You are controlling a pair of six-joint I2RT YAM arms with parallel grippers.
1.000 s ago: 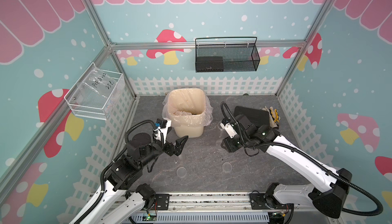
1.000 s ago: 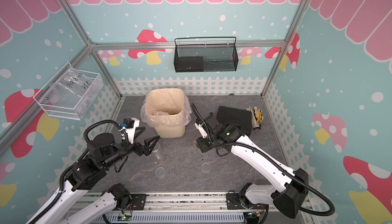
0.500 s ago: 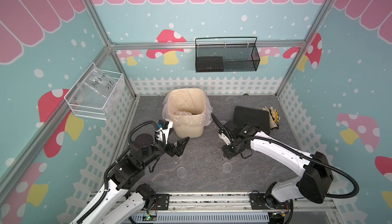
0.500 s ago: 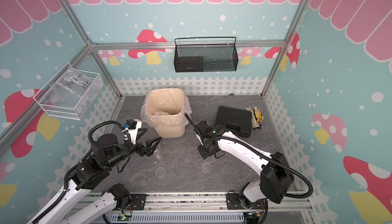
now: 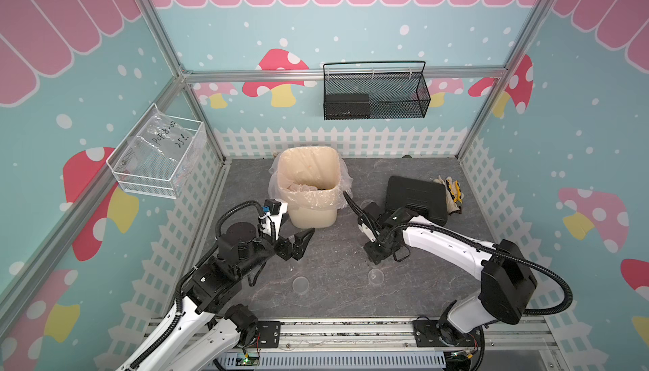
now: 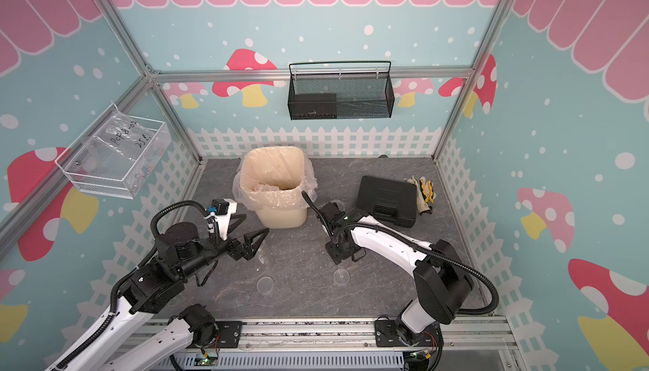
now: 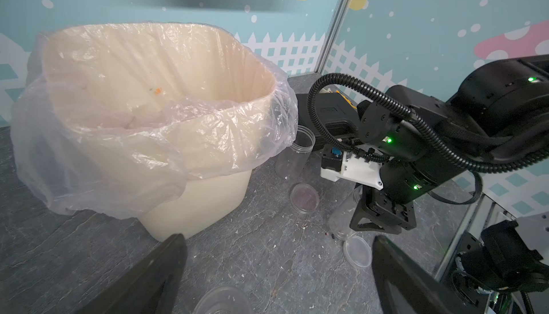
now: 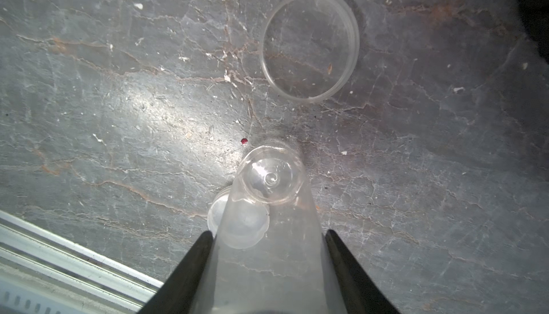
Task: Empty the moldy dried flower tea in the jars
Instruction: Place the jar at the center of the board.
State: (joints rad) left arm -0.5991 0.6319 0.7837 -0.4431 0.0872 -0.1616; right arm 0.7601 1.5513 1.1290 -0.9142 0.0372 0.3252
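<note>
My right gripper [image 8: 269, 232] is shut on a clear jar [image 8: 271, 178], held upright with its base low over the grey floor. That jar looks empty; in the left wrist view it shows below the right wrist [image 7: 341, 217]. In both top views the right gripper [image 5: 377, 253] points down at mid-floor. My left gripper [image 5: 298, 243] is open, with a second jar's rim [image 7: 222, 300] just below it, untouched. Another jar [image 7: 294, 152] stands beside the bin. A few brownish bits of dried flower tea [image 6: 281, 186] lie inside the bin among whitish wads.
The cream bin [image 5: 309, 211] with its plastic liner stands at the back middle. A black case [image 5: 416, 199] and gloves [image 5: 451, 193] lie at the back right. Flat clear lids lie on the floor [image 5: 300, 284], [image 5: 375, 276], [image 7: 304, 198]. Small crumbs [image 8: 244, 141] dot the floor.
My right arm has lowered the jar near the floor. The left arm has barely shifted and stays open.
</note>
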